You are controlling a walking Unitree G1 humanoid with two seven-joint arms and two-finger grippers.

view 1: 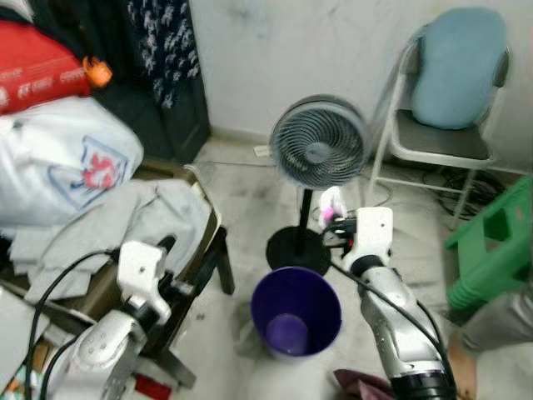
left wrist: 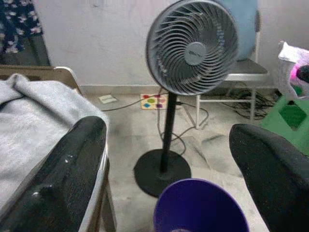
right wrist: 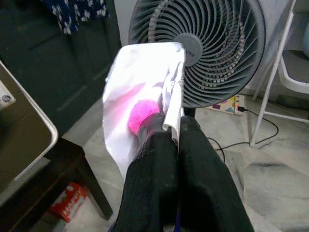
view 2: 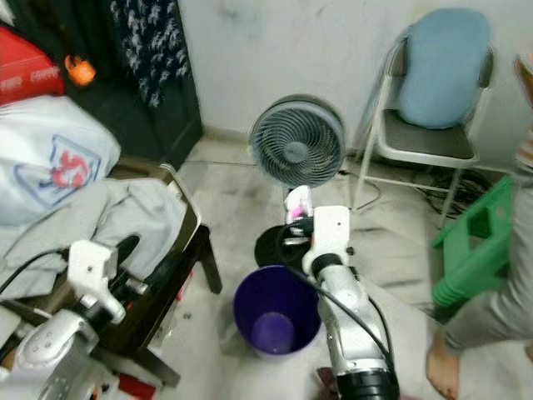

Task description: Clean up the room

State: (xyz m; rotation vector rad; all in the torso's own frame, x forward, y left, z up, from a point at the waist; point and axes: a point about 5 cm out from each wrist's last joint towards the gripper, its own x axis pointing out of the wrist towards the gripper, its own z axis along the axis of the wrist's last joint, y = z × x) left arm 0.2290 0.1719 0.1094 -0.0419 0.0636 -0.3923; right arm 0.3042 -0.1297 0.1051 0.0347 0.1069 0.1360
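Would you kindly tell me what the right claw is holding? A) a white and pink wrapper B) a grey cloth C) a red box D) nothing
A: the right claw is shut on a white and pink wrapper, in front of the fan.

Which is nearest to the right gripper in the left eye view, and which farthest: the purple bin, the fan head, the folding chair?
From the right gripper:
1. Fan head, just beyond it.
2. Purple bin, below it, to its left.
3. Folding chair, by the wall, to its right.
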